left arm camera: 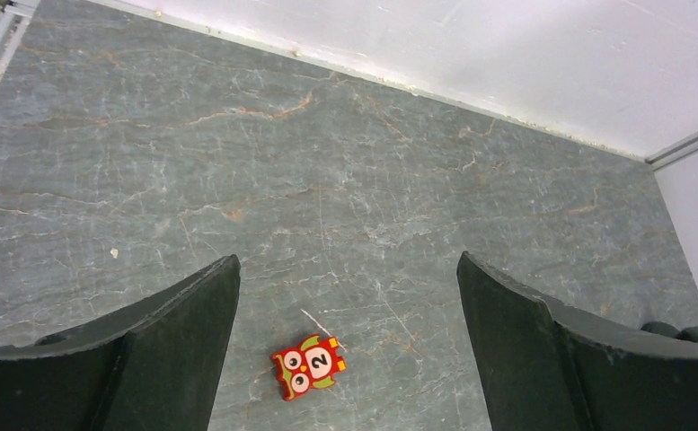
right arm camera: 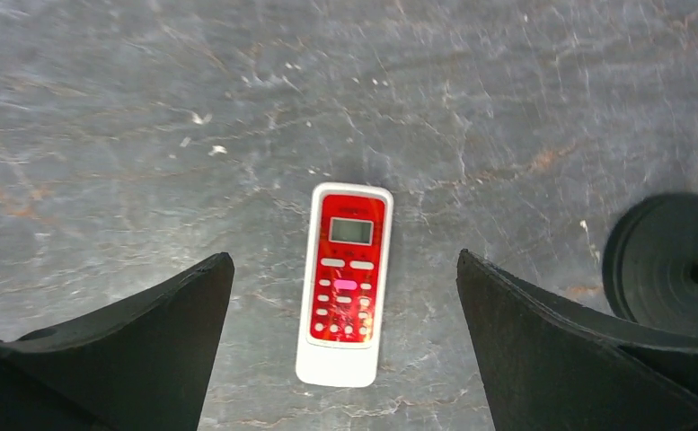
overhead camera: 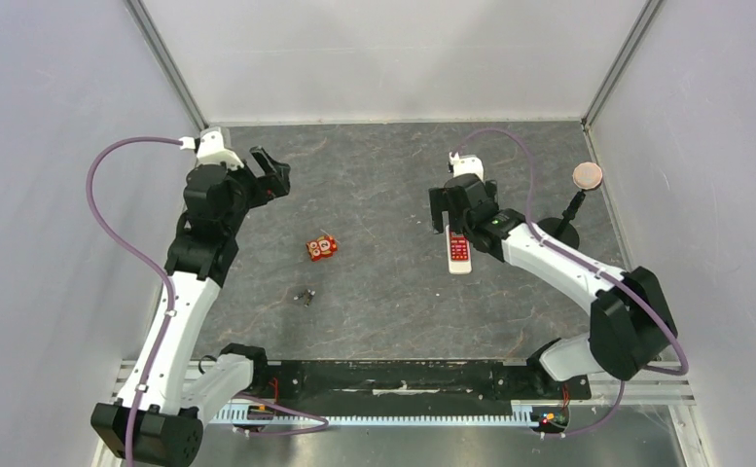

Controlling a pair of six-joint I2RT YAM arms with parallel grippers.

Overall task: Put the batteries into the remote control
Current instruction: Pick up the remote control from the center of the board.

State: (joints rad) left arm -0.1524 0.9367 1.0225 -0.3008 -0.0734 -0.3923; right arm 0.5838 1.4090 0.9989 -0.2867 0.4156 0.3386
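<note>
Right pincer [right arm camera: 343,259] gapes over the slim white red-faced remote [right arm camera: 345,287], buttons up. Left pincer [left arm camera: 347,259] is released too, facing a red owl tile [left arm camera: 309,364] marked "2".

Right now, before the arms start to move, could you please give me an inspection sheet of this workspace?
Surface: grey marbled table top, a few pale specks.
Job's things: remote control lies face up, red panel showing; batteries not identified.
Clutter: red owl tile; small dark item, too small to tell; black stand with a round disc.
End effectors: left end effector open, holds nothing; right end effector open above the remote control.
Cables: purple cables loop along both arms.
Surroundings: white walls, metal corner posts.
</note>
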